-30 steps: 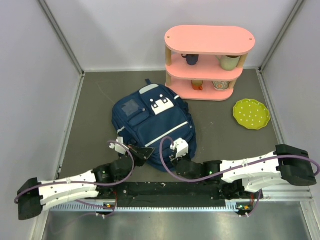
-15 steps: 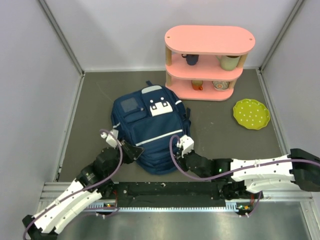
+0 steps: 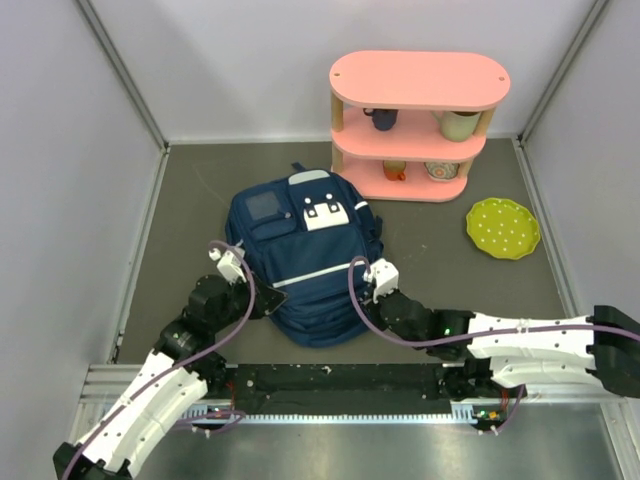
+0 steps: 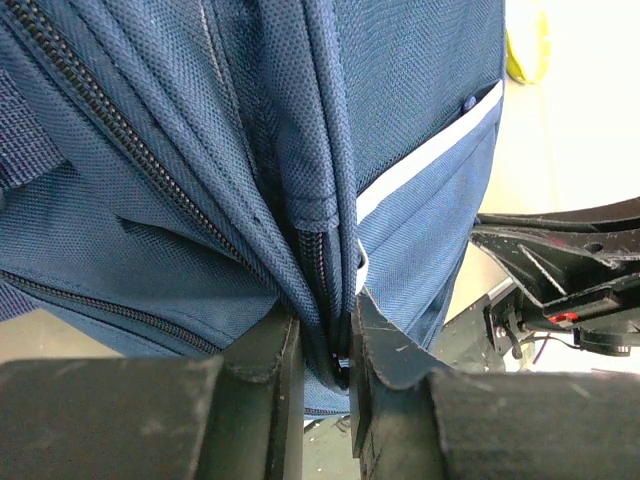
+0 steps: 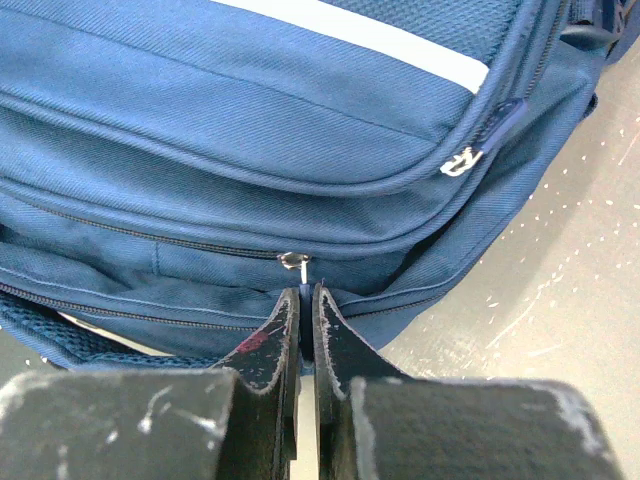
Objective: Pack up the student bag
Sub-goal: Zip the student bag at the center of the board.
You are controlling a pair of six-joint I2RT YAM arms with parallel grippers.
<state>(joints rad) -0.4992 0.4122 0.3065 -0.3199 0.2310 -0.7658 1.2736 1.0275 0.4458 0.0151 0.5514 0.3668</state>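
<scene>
Right tool (image 5: 305, 302): shifted rightward; pinches zipper pull tab.
Left tool (image 4: 325, 325): clamps zippered fold.
Student bag (image 3: 300, 255): navy woven fabric, white stripe.

- I count one student bag (image 3: 305, 260), dead centre.
- One pink shelf (image 3: 420, 80), at one o'clock.
- Two mugs on it: navy mug (image 3: 381, 118), pale mug (image 3: 458, 124).
- One orange cup (image 3: 395, 170) and one patterned bowl (image 3: 441, 170) on its lowest tier.
- One green plate (image 3: 503, 228), at three o'clock.
- Two grippers of mine: left gripper (image 4: 325, 320), right gripper (image 5: 306, 300).
</scene>
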